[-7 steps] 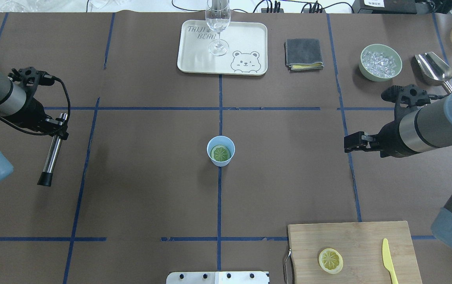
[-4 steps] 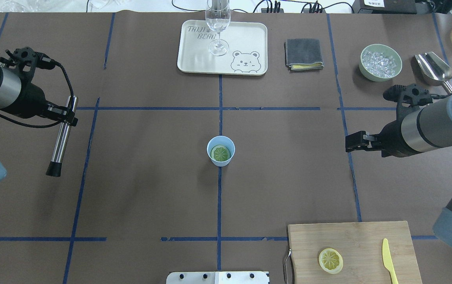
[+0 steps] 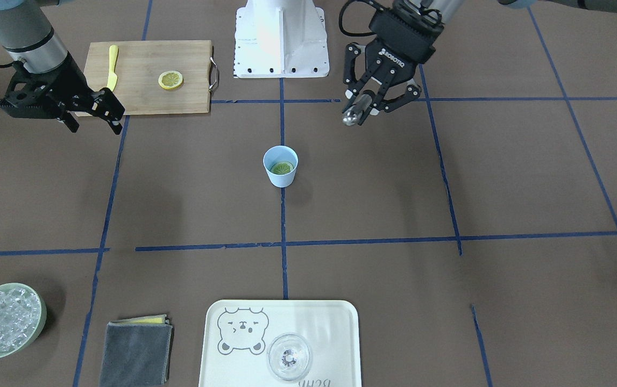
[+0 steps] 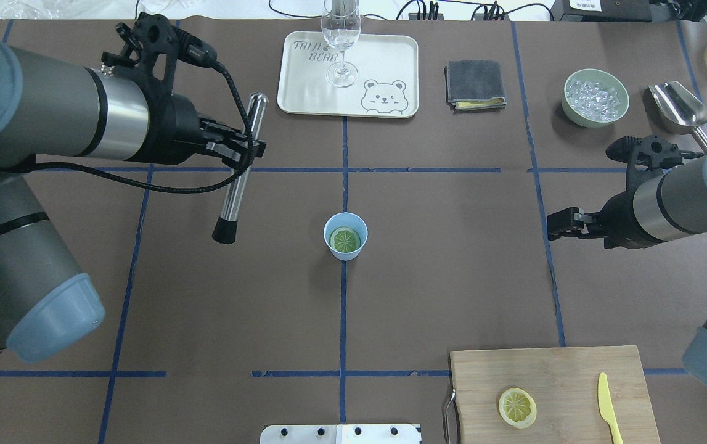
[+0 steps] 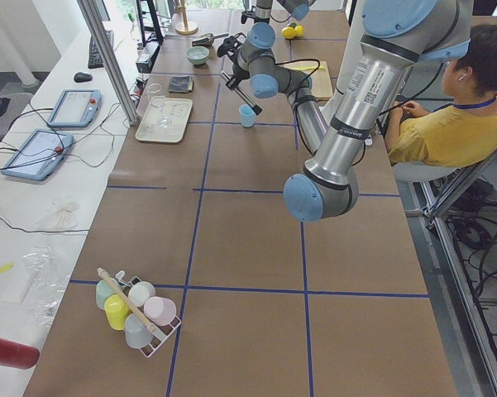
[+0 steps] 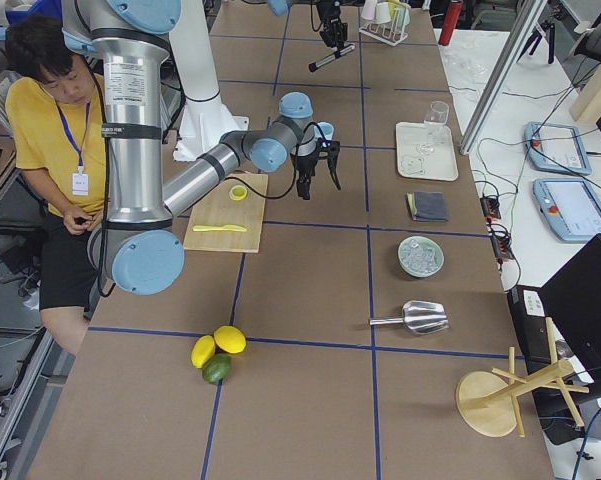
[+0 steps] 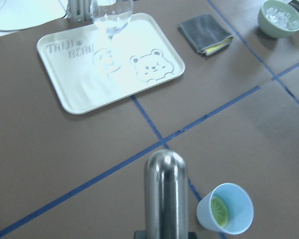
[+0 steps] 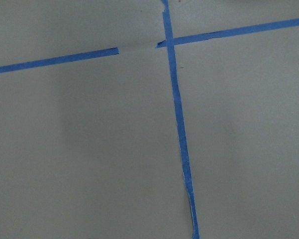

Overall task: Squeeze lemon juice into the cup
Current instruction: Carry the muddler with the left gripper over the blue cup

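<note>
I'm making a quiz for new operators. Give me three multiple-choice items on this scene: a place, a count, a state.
1. Where does the cup stand? A. on the tray B. on the table C. on the board
2. How many lemon slices show? A. one B. two C. three
3. What is the left gripper doing? A. open, empty B. holding the knife C. shut on a metal rod
Answers: 1 B, it stands on the brown table, apart from both; 2 B, one slice in the cup, one slice on the board; 3 C, it clamps the rod.
</note>
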`<state>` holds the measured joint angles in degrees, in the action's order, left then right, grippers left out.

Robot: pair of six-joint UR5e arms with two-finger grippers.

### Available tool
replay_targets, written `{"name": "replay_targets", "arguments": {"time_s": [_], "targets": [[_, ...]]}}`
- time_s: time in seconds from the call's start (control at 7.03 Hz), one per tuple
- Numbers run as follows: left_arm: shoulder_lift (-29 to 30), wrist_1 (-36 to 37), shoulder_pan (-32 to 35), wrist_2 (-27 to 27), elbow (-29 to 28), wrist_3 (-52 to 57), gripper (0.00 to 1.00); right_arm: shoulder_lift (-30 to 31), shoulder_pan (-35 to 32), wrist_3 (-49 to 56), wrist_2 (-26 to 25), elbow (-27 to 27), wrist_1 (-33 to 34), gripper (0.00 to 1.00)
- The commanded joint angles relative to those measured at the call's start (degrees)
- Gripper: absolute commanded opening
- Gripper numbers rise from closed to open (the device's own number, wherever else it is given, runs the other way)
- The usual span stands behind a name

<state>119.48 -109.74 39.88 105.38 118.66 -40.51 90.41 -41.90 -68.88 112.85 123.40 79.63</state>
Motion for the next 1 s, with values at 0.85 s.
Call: {"name": "replay_targets", "arguments": {"time_s": [0.85], "targets": [[4.7,-43.6,-21.0,-51.0,-22.1,6.6,0.0,3.9,-1.7,0.2,0.8,2.3,-0.1,1.0]]}}
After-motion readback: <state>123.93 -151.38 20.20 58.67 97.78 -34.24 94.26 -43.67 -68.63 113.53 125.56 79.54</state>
